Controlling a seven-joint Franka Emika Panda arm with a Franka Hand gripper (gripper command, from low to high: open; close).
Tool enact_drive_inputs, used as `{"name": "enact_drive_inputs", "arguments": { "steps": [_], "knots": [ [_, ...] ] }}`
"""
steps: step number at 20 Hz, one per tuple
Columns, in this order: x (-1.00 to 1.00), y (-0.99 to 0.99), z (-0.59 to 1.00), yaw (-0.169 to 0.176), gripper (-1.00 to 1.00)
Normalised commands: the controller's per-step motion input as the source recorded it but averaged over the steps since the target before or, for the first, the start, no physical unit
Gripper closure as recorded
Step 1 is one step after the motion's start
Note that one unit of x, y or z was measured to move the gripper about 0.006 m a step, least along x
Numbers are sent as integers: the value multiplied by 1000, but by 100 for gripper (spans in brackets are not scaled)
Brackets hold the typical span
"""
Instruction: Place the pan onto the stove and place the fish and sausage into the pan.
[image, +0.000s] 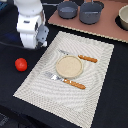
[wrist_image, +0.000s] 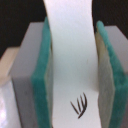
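In the wrist view my gripper (wrist_image: 70, 80) is shut on the fish (wrist_image: 70, 45), a flat white piece with a small dark fin mark, held between the teal pads (wrist_image: 42, 75). In the exterior view the gripper (image: 40, 36) hangs above the black table, left of the placemat; a white end of the fish shows there at the fingertips. The sausage (image: 20, 64), a red rounded lump, lies on the table below and left of the gripper. The small dark grey pan (image: 67, 9) stands on the left end of the pinkish stove (image: 102, 29); its handle does not show.
A pale striped placemat (image: 95, 80) holds a round beige plate (image: 69, 66) and two pieces of orange-handled cutlery (image: 75, 84). A larger grey pot (image: 91, 13) stands on the stove beside the pan. Another round vessel (image: 123, 19) is at the exterior view's right edge.
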Motion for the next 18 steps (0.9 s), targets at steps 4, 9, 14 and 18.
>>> {"name": "enact_drive_inputs", "arguments": {
  "steps": [4, 9, 14, 18],
  "knots": [
    [311, 993, 1000, 0, 100],
    [381, 995, 965, 0, 100],
    [397, 963, 538, 0, 100],
    [446, 940, 179, 0, 100]
  ]
}}
